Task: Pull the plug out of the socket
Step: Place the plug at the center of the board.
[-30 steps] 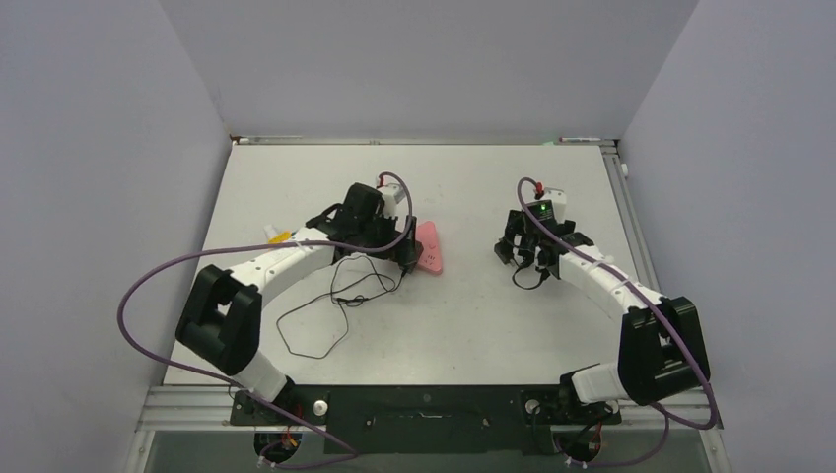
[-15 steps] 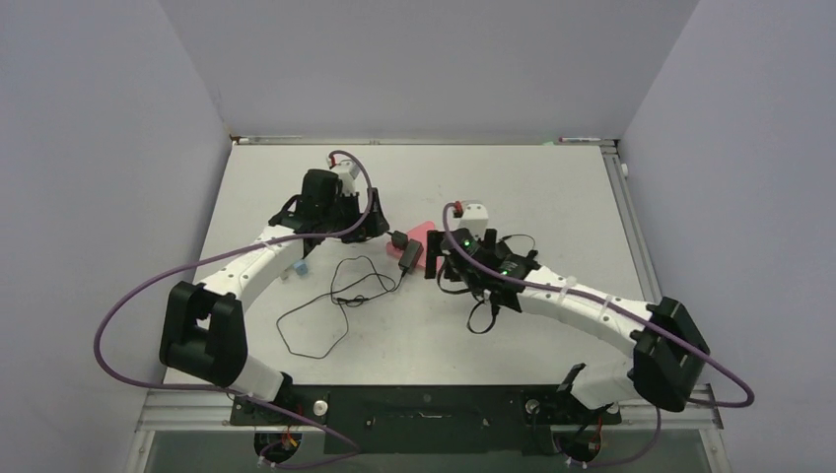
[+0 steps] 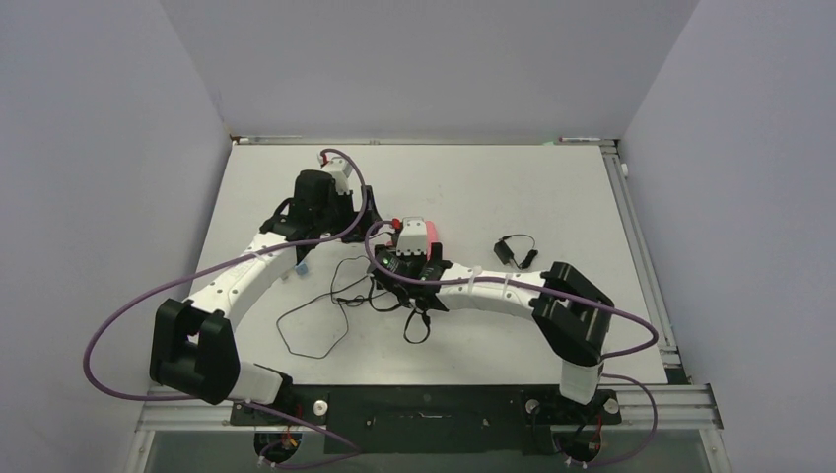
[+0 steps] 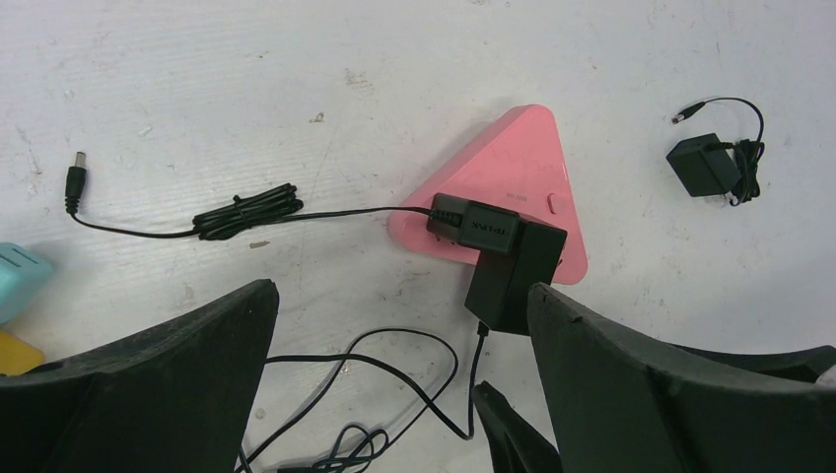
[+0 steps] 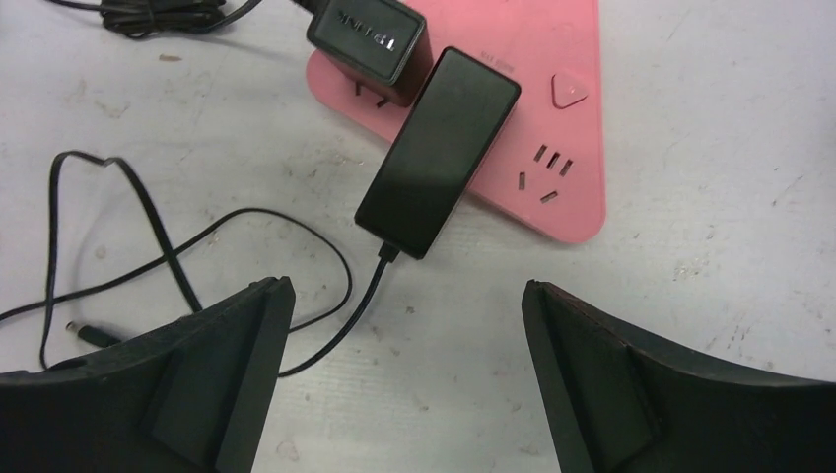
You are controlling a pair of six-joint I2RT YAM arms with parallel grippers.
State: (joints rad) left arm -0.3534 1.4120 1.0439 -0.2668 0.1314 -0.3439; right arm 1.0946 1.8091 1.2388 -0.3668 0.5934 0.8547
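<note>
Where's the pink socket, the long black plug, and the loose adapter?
pink socket (image 5: 552,39): right wrist view, top face
long black plug (image 5: 439,138): right wrist view, body
loose adapter (image 4: 702,166): left wrist view, body

Matt black plastic plug (image 5: 437,148), smooth pink plastic socket (image 5: 552,39)

There is one pink socket (image 4: 503,158) and three black adapters: a small adapter (image 5: 367,34) and a long adapter (image 5: 439,153) plugged into it, and a loose adapter (image 4: 702,166) lying well apart. There are three thin black cords (image 4: 246,210), one per adapter, and the socket has one button (image 5: 570,91). Two small blocks show, a teal block (image 4: 18,279) and a yellow block (image 4: 12,357), along with two arms, the left arm (image 3: 246,271) and the right arm (image 3: 493,288).
</note>
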